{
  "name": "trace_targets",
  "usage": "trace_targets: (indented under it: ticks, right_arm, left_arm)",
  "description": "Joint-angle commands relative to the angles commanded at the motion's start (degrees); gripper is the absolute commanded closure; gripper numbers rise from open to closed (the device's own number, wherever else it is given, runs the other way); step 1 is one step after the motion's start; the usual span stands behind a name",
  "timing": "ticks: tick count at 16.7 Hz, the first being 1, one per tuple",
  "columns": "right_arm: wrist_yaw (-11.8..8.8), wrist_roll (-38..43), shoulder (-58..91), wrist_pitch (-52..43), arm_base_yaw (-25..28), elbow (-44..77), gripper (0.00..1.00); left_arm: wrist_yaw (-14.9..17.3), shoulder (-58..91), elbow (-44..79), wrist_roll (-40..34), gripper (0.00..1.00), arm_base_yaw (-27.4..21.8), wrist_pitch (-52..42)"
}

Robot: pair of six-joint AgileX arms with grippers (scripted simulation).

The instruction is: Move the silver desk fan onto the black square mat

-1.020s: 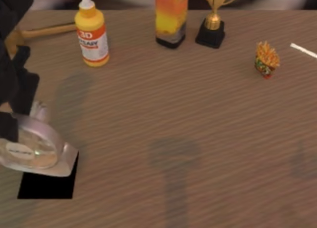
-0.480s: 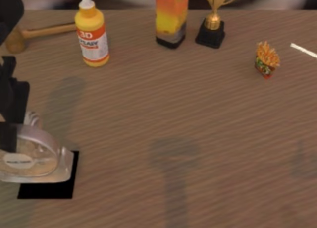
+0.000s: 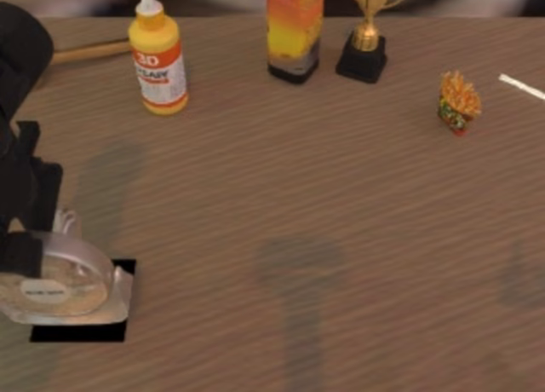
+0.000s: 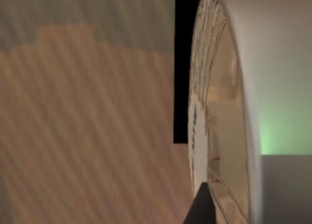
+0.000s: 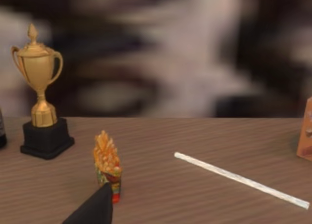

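Yellow bottle (image 3: 157,58): the orange label reads "3D"; the smaller print beneath is illegible. The oval hub label of the silver desk fan (image 3: 60,283) is unreadable.

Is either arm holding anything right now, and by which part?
The left gripper holds the silver desk fan at its ring-shaped head, over the black square mat. The right arm holds nothing visible.

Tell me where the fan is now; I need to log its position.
In the top view the fan sits at the table's near left corner, over most of the black mat, under the left arm's pincer.
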Motion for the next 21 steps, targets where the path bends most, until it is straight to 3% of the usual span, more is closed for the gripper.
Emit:
trace_targets:
  ticks: [2, 15, 21]
  right_arm:
    - [0.0, 0.0, 0.0, 0.0, 0.0, 0.0, 0.0]
    - [0.0, 0.0, 0.0, 0.0, 0.0, 0.0, 0.0]
    - [0.0, 0.0, 0.0, 0.0, 0.0, 0.0, 0.0]
  left_arm:
    - [0.0, 0.0, 0.0, 0.0, 1.0, 0.0, 0.0]
    - [0.0, 0.0, 0.0, 0.0, 0.02, 0.0, 0.0]
    - [0.0, 0.0, 0.0, 0.0, 0.0, 0.0, 0.0]
